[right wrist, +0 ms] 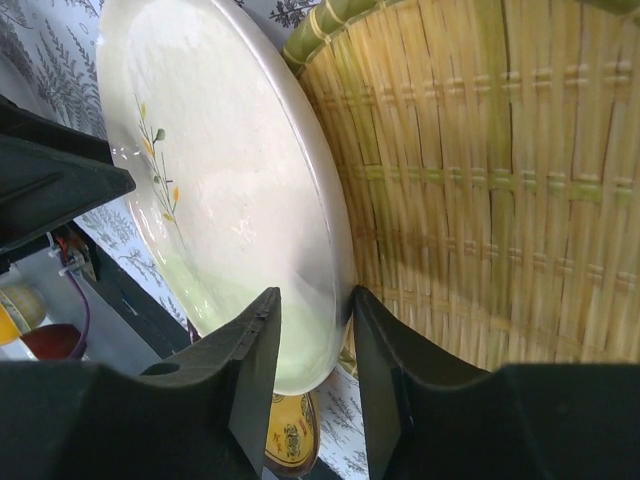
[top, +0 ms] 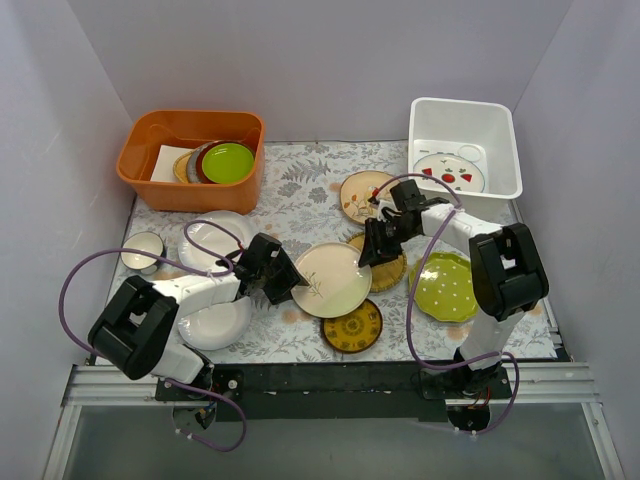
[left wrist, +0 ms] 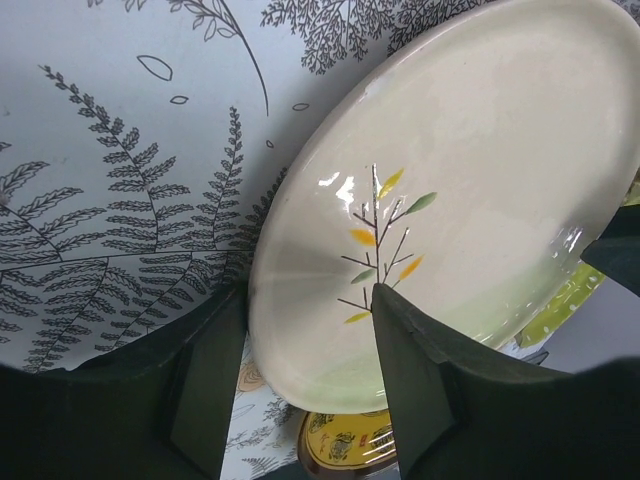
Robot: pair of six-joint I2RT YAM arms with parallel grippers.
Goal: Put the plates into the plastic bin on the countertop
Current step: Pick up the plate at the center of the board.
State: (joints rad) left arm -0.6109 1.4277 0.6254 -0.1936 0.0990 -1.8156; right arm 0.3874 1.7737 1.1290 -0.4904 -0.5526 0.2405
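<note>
The pale grey countertop [top: 300, 185], printed with ferns and orange flowers, carries everything. In its far left corner stands a rounded orange plastic tub [top: 140, 150] holding a stack of plates with a plain lime-green one on top [top: 228, 161]. In the far right corner is the square white plastic bin [top: 497, 140], with one white plate with red wedges [top: 450, 172] lying flat in it.

Near the middle of the near edge lies the round cream plate with a sprig [top: 330, 282]. Its right rim overlaps a yellow woven-look plate [top: 392, 272]. A dotted lime-green plate [top: 445, 287] sits beside the right edge, partly under the right arm. Two plain white plates [top: 212, 240] [top: 215, 322] are near the left edge. A tan plate with orange sprigs [top: 362, 192] lies between the cream plate and the bin, and the right arm also crosses that stretch. A small amber patterned plate [top: 352, 327] touches the cream plate's near rim; its dark figures are too small to read. A small white bowl with a dark rim [top: 143, 250] sits at the left edge.

The left gripper [top: 288, 278] straddles the cream plate's left rim, jaws half apart; whether they clamp it I cannot tell. The right gripper [top: 378, 248] straddles the right rim, jaws narrowly parted and wider than the rim, not pinching it.
</note>
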